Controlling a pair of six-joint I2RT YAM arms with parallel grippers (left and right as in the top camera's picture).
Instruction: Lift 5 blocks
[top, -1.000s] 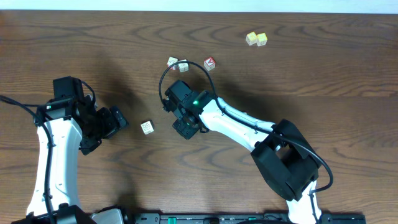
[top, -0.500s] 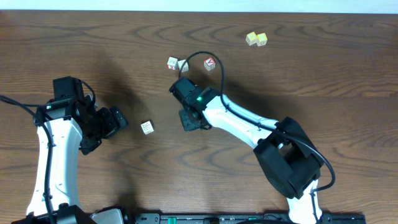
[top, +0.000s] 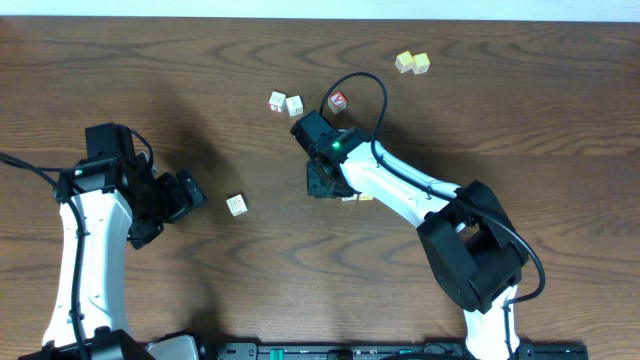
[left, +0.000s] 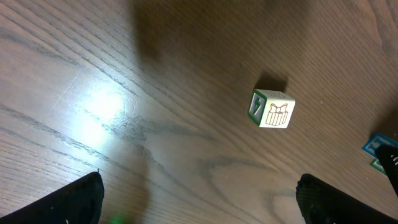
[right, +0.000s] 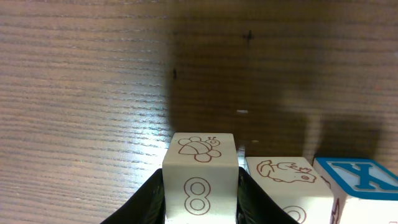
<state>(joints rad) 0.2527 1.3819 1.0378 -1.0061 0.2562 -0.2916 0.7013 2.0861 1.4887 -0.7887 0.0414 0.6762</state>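
Dark wood table (top: 520, 120). Right gripper (right: 200, 202) fingers (right: 154, 196) clamp the 8-marked block (right: 200, 158) on both sides; bird-marked block (right: 283, 177) sits just beside it at 3 o'clock. Left gripper (left: 214, 202) fingers are spread wide, holding nothing; green-marked block (left: 272, 109) lies at 1 o'clock, apart from them. Overhead, from the right gripper: two cream blocks (top: 277, 101) at 11, red-topped cube (top: 338, 101) at 12, yellow-green cubes (top: 404, 62) at 1.

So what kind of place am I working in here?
Probably a robotics test bench: a wood-grain table, a left arm and right arm based at its near edge, and small printed blocks scattered on it.
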